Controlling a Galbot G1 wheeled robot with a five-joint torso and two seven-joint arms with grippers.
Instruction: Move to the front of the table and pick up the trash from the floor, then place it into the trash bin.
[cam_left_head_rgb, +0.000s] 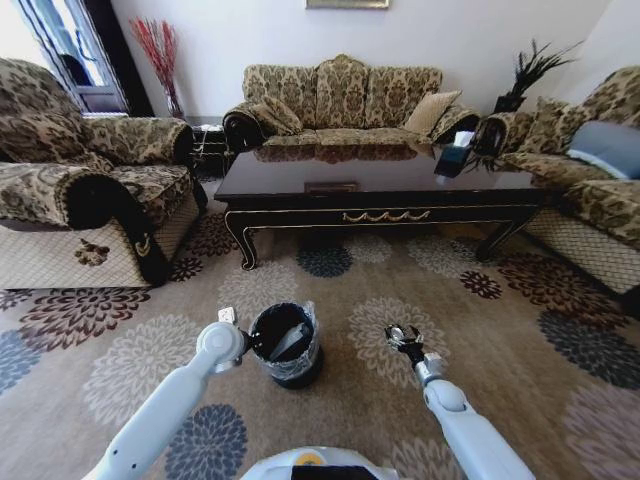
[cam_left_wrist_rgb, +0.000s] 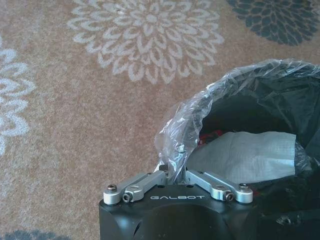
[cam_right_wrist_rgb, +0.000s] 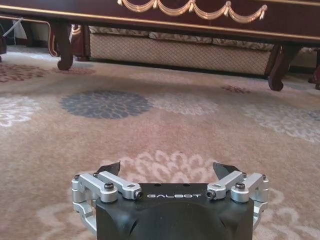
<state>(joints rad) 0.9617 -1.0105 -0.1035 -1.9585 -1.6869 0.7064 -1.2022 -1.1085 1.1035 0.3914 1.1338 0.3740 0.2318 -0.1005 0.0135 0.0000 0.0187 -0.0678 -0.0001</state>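
Note:
The trash bin (cam_left_head_rgb: 287, 347) stands on the flowered floor (cam_left_head_rgb: 450, 300) just ahead of me, black with a crinkled clear liner (cam_left_wrist_rgb: 185, 115). Inside it lie a flat white paper-like piece of trash (cam_left_wrist_rgb: 242, 155) and something red (cam_left_wrist_rgb: 212, 135). My left gripper (cam_left_wrist_rgb: 175, 162) is shut, its fingertips against the liner at the bin's near rim; the head view shows it (cam_left_head_rgb: 248, 345) at the bin's left side. My right gripper (cam_left_head_rgb: 405, 340) hovers low over the carpet to the right of the bin, open (cam_right_wrist_rgb: 167, 169) with nothing between its fingers. The dark table (cam_left_head_rgb: 380, 185) lies beyond, its gold trim (cam_right_wrist_rgb: 192, 7) visible.
Patterned sofas stand to the left (cam_left_head_rgb: 80, 190), behind the table (cam_left_head_rgb: 340, 100) and to the right (cam_left_head_rgb: 590, 180). A dark box (cam_left_head_rgb: 452, 158) sits on the table's right end. Open carpet lies between me and the table.

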